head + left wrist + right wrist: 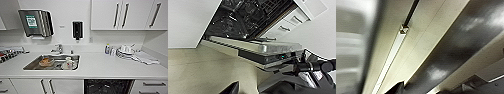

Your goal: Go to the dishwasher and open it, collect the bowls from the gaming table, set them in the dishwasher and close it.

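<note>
The dishwasher (pixel 107 87) stands open under the white counter, its dark inside with racks showing at the lower edge of the head view. In the left wrist view its rack-filled interior (pixel 243 17) is close, and the lowered door (pixel 268 48) with a steel edge juts out over the pale floor. A dark tip of my left gripper (pixel 230 88) shows near the floor, short of the door. My right gripper (pixel 396 88) is a dark tip against blurred pale and dark surfaces very close by. A bowl (pixel 46 61) with orange contents lies in the sink (pixel 32 65).
White cups sit in the sink beside the bowl. A stack of dishes (pixel 125 52), bottles (pixel 107 49) and a cloth (pixel 146 58) lie on the counter at right. There is a rack (pixel 8 53) at left, wall cabinets above, and white drawers (pixel 152 86) right of the dishwasher.
</note>
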You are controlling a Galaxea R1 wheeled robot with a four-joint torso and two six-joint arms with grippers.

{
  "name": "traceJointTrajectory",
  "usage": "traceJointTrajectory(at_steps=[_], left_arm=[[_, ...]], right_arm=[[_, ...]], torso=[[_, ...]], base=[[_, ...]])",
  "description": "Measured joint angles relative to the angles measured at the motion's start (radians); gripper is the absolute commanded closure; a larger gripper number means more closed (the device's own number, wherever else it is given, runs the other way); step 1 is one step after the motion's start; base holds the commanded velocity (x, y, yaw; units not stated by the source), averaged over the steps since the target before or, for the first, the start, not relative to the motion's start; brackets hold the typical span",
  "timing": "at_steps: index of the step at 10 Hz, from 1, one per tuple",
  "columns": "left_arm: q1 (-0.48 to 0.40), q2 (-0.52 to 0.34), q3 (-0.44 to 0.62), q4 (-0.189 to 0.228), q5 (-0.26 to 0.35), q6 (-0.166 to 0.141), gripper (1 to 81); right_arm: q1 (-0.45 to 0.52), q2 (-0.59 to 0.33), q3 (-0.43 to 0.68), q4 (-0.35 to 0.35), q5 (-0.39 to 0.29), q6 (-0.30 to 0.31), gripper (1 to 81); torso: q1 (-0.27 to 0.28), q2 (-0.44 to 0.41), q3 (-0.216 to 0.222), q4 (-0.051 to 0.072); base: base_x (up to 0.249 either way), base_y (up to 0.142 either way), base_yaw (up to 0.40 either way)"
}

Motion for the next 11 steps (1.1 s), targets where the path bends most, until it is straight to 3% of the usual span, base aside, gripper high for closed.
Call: traceJointTrajectory(at_steps=[3, 7, 11], left_arm=[[0.042, 0.009, -0.003, 0.016, -0.003, 0.000, 1.0], [0.073, 0.040, -0.046, 0.027, -0.002, 0.000, 1.0], [0.089, 0.103, -0.129, 0.030, -0.006, 0.000, 1.0]], right_arm=[[-0.107, 0.071, -0.059, -0.050, -0.132, -0.019, 1.0], [-0.106, 0.109, -0.128, -0.085, -0.112, -0.020, 1.0], [-0.140, 0.103, -0.154, -0.271, -0.104, -0.020, 1.0]], torso=[[0.000, 0.000, 0.000, 0.000], [-0.001, 0.000, 0.000, 0.000], [-0.001, -0.001, 0.000, 0.000]], base=[[-0.079, 0.000, 0.000], [-0.019, 0.000, 0.000], [0.000, 0.000, 0.000]])
